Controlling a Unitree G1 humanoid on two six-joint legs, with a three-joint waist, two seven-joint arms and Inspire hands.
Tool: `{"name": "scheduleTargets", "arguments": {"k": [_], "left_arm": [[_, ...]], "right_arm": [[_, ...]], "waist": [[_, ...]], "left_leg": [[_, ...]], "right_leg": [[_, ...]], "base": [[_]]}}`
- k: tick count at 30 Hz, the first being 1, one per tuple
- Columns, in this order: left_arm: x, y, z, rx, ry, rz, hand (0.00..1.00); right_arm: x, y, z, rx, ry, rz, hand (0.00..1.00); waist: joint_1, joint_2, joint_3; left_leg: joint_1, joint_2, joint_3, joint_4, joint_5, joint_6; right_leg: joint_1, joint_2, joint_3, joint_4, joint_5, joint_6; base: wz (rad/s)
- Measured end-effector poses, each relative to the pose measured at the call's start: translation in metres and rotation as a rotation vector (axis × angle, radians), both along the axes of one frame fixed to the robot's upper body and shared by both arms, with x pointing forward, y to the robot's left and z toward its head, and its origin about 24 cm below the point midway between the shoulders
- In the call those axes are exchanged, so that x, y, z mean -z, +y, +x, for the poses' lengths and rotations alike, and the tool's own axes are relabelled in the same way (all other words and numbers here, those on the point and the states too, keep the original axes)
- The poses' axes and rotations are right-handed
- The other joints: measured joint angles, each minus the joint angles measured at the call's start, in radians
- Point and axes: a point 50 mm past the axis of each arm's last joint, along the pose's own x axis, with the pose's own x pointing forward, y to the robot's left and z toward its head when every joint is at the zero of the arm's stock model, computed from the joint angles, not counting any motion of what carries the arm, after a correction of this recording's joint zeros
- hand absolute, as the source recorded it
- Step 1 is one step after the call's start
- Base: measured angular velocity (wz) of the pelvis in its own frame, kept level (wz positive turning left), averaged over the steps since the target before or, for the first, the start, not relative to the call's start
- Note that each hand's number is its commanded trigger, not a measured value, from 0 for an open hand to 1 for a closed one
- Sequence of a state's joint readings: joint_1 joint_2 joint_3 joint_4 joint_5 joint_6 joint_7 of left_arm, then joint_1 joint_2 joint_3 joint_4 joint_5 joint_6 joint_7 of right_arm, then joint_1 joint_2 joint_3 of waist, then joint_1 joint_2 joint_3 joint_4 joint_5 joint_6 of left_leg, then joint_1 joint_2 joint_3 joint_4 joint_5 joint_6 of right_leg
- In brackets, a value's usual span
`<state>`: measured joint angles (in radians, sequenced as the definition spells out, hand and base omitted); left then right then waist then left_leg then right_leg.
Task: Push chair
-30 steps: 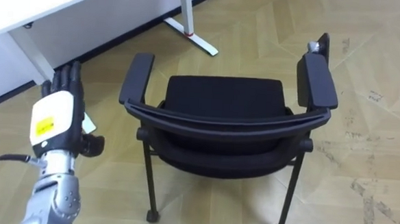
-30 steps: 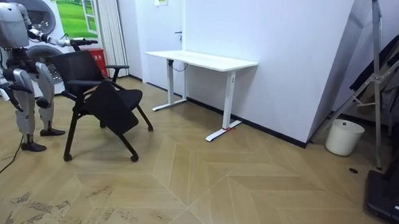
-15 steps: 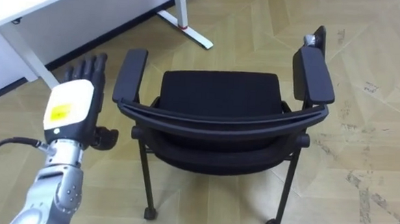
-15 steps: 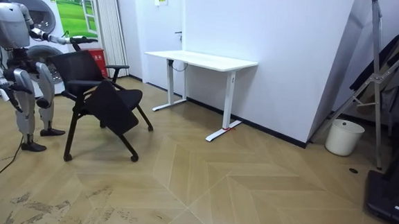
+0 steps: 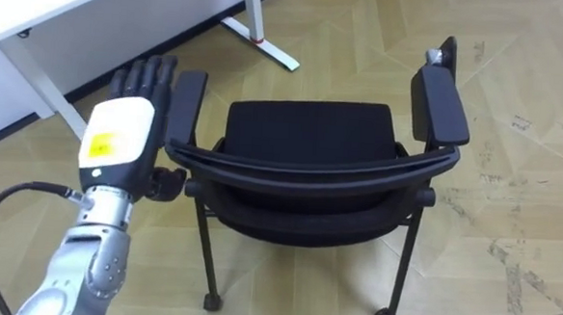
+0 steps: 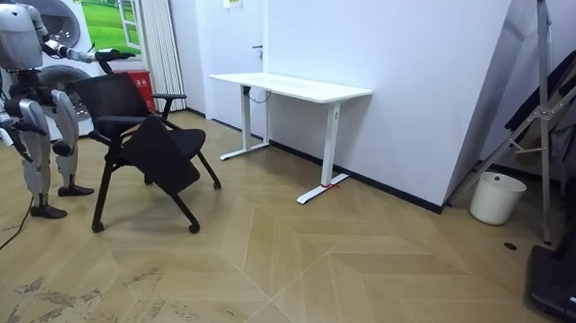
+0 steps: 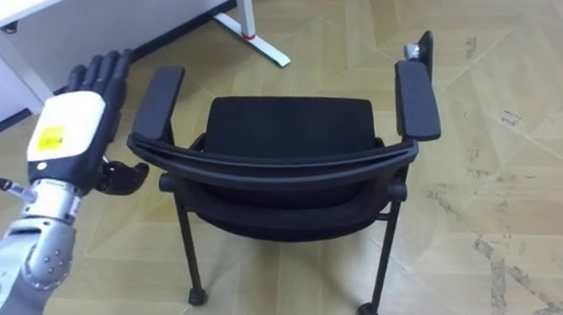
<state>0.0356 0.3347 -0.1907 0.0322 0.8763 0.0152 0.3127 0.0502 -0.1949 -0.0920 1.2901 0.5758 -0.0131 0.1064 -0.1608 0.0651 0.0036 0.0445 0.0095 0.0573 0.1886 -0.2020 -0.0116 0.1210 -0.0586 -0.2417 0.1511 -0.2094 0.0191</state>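
Observation:
A black chair (image 5: 307, 130) with two padded armrests stands on the wooden floor just in front of me, its curved backrest (image 5: 310, 169) nearest me and its seat facing a white desk. My left hand (image 5: 126, 135) is raised with straight fingers, open, its back towards me, close beside the chair's left armrest (image 5: 186, 99); whether it touches is unclear. In the room view I stand behind the chair (image 6: 144, 138) at the room view's left, my left arm stretched over its back. My right hand (image 6: 13, 137) hangs low at my side, too small to read.
The white desk (image 5: 39, 0) stands ahead on the left, its foot (image 5: 268, 46) on the floor near the chair. In the room view the desk (image 6: 293, 87) is against the wall, with a white bucket (image 6: 493, 197) and a metal rack (image 6: 551, 118) at the far right.
My left hand has risen and moved right, from well left of the chair to right beside its left armrest. The chair has not visibly moved.

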Motion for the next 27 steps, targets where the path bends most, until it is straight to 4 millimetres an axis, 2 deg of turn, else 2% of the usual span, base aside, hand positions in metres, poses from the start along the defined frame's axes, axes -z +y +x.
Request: {"name": "scheduleTargets", "arguments": {"k": [3, 9, 15, 16, 20, 27], "left_arm": [[0.002, -0.005, 0.0, 0.021, 0.01, 0.031, 0.0], [0.003, -0.009, -0.001, 0.04, 0.017, 0.065, 0.0], [0.006, -0.018, -0.002, 0.08, 0.046, 0.063, 0.0], [0.008, -0.023, -0.003, 0.099, 0.054, 0.055, 0.0], [0.015, -0.039, -0.007, 0.175, 0.101, 0.056, 0.0], [0.019, -0.05, -0.008, 0.224, 0.15, 0.067, 0.0]], "right_arm": [[0.001, 0.001, -0.003, -0.008, 0.013, 0.0, 0.0], [0.001, 0.001, -0.004, -0.005, 0.025, -0.004, 0.0], [0.001, 0.001, -0.002, -0.003, 0.028, -0.016, 0.0], [0.001, 0.001, 0.0, 0.006, 0.022, -0.013, 0.0], [0.0, 0.003, 0.01, 0.002, -0.001, -0.006, 0.0], [0.001, 0.003, 0.008, 0.0, 0.006, -0.009, 0.0]], "waist": [[-0.002, 0.005, -0.0007], [-0.019, 0.011, 0.0034], [-0.039, 0.007, 0.0067], [-0.04, 0.002, 0.01], [-0.055, -0.002, 0.0128], [-0.058, -0.001, 0.012]], "left_leg": [[0.002, 0.0, 0.008, 0.0, 0.0, 0.0], [0.001, 0.0, 0.005, 0.0, 0.0, 0.0], [0.002, 0.0, 0.0, -0.001, 0.0, 0.0], [0.003, 0.0, 0.0, -0.002, 0.0, 0.0], [0.005, 0.0, 0.001, -0.005, 0.0, 0.0], [0.011, 0.0, 0.014, -0.01, 0.0, 0.0]], "right_leg": [[0.0, 0.0, 0.007, 0.0, 0.0, 0.0], [-0.001, 0.0, 0.003, 0.0, 0.001, 0.0], [0.001, 0.0, 0.003, 0.0, 0.001, 0.0], [0.001, 0.0, 0.003, 0.0, 0.001, 0.0], [0.001, 0.0, 0.007, 0.0, 0.001, 0.0], [0.0, 0.0, 0.019, -0.001, 0.001, 0.0]], "base": [[-0.05], [0.01], [0.01], [0.0], [0.0], [-0.05]]}}
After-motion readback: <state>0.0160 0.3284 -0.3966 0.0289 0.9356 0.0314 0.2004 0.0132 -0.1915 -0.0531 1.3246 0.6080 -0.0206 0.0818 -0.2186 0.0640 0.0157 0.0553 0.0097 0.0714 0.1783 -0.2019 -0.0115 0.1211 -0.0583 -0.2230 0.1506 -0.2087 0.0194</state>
